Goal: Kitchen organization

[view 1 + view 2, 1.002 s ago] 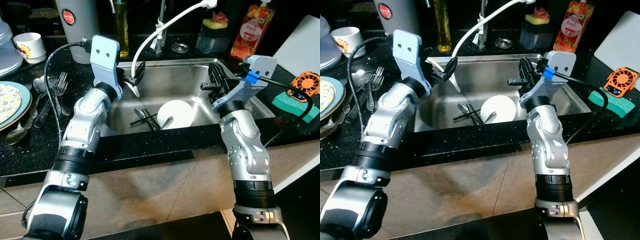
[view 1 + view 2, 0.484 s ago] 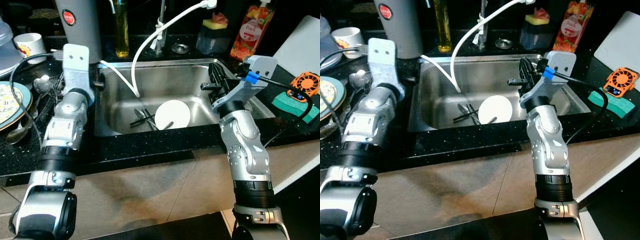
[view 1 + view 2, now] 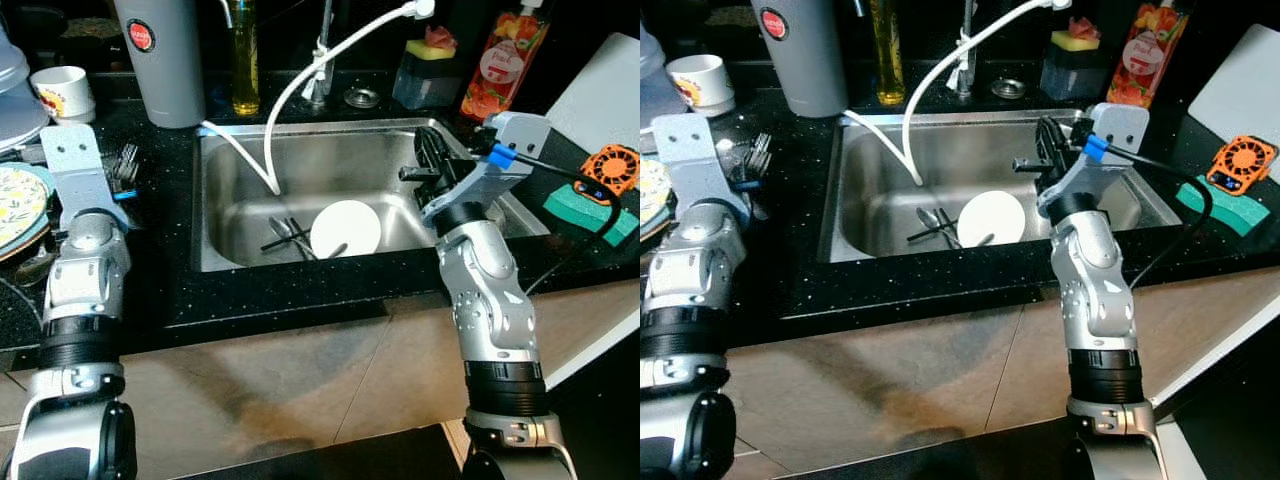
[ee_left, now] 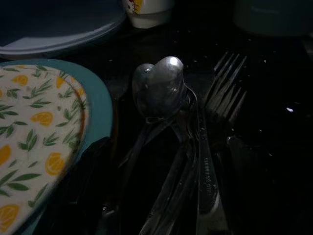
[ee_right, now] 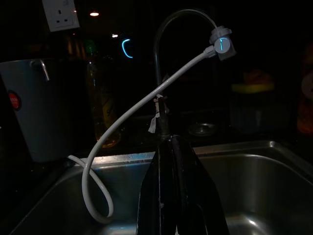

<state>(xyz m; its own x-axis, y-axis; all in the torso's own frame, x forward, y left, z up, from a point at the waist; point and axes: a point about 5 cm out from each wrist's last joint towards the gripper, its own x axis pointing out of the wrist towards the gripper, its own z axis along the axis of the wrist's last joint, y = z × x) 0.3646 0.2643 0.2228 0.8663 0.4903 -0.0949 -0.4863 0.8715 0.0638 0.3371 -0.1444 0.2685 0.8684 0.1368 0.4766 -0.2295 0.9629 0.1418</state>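
Observation:
A pile of spoons [image 4: 161, 90] and forks [image 4: 227, 93] lies on the black counter left of the sink, beside a teal plate with a lemon pattern [image 4: 34, 137]. My left gripper [image 4: 166, 164] hangs open just above this cutlery, one dark finger on each side of the handles. In the steel sink [image 3: 300, 262] lie a white plate [image 3: 345, 228] and some dark utensils [image 3: 285, 235]. My right gripper [image 3: 425, 152] is shut on nothing and is held over the sink's right side, pointing toward the tap; its fingers [image 5: 168, 161] are pressed together.
A white hose [image 3: 300, 90] curves from the tap down into the sink. Along the back stand a grey container [image 3: 160, 55], an oil bottle [image 3: 243, 60], a white mug [image 3: 62, 92] and a soap bottle [image 3: 495, 60]. An orange fan [image 3: 612, 168] and a green sponge [image 3: 585, 205] lie at right.
My left arm has swung from the sink's left edge leftward to above the cutlery pile on the counter. The right arm has stayed put.

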